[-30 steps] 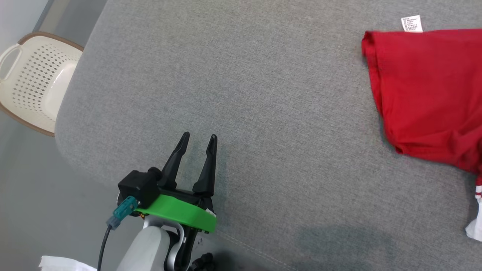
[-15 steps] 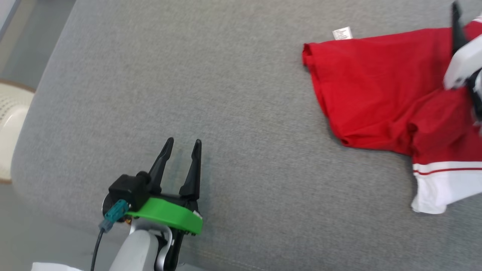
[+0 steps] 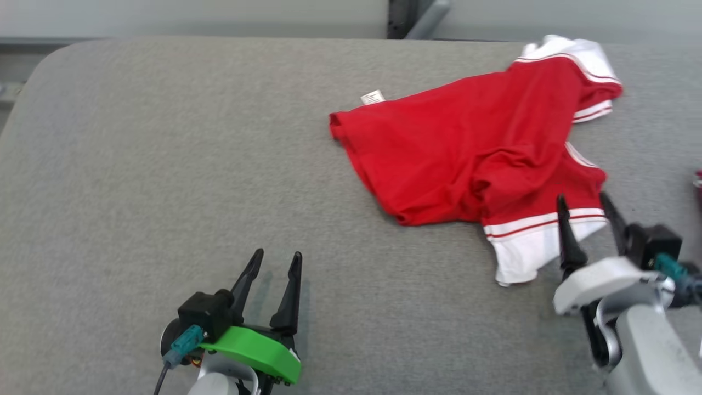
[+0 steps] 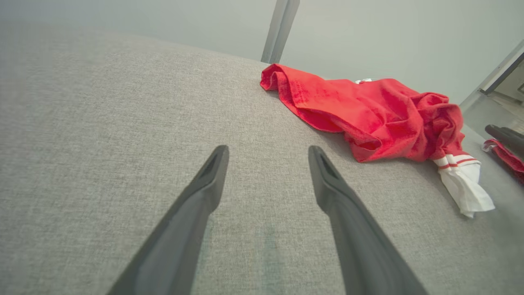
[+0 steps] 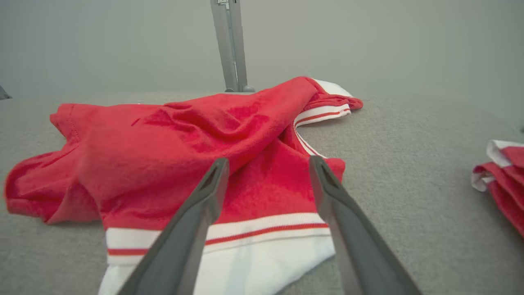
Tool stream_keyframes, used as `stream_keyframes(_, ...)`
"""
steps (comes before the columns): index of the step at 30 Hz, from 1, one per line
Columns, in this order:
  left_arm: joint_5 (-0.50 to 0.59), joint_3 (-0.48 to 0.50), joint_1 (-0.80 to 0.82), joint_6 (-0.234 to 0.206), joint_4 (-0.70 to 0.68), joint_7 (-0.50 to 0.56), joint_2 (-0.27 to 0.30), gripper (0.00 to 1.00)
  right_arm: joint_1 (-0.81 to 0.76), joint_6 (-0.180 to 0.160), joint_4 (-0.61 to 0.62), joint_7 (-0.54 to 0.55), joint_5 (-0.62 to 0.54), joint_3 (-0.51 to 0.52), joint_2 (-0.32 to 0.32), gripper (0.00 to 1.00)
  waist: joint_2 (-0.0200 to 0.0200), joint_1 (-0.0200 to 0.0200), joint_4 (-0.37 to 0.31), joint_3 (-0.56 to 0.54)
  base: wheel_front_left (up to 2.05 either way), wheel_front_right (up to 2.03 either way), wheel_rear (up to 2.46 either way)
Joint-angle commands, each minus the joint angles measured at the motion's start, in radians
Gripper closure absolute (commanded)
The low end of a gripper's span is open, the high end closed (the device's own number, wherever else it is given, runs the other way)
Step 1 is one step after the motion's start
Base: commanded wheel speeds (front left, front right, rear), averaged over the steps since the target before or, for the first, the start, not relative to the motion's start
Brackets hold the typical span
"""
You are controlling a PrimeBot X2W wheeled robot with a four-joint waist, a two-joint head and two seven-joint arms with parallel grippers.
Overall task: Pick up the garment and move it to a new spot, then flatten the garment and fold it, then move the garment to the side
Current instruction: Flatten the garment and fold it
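The garment point(image 3: 460, 153) is a red shirt with white, red-striped sleeve bands, lying crumpled on the grey padded table point(image 3: 164, 164), right of centre. It also lies ahead of both wrist cameras point(image 4: 368, 114) point(image 5: 196, 139). My right gripper point(image 3: 587, 206) is open, its fingers just above the near white sleeve band point(image 5: 229, 246), holding nothing. My left gripper point(image 3: 277, 260) is open over bare fabric at the front left, well apart from the shirt.
Another folded red-and-white cloth point(image 5: 503, 176) sits at the table's far right edge. A grey post point(image 5: 231, 45) stands behind the table. The table's left half is bare grey fabric.
The head camera has swung right and up, bringing the whole garment and the right arm into view. The right gripper has let go of the shirt and now stands open near the sleeve band.
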State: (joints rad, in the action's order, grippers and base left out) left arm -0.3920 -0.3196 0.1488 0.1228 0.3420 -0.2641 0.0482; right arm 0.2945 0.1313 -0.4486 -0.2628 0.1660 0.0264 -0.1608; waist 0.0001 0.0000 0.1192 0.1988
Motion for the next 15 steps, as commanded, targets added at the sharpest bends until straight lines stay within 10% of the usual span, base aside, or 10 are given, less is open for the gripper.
stream_keyframes(1,-0.012,-0.002,-0.009,0.002,0.007,0.0,0.005,0.0,-0.038,-0.001,0.02,-0.003,-0.009,0.002,0.016,0.0,-0.0001,0.0,-0.121,-0.083,0.0,0.0,0.0)
stream_keyframes(15,-0.008,-0.041,0.045,0.007,0.028,0.0,0.005,0.0,-0.097,-0.001,-0.006,-0.003,-0.004,-0.05,0.062,0.0,-0.0001,0.0,-0.155,-0.019,0.0,0.0,0.0)
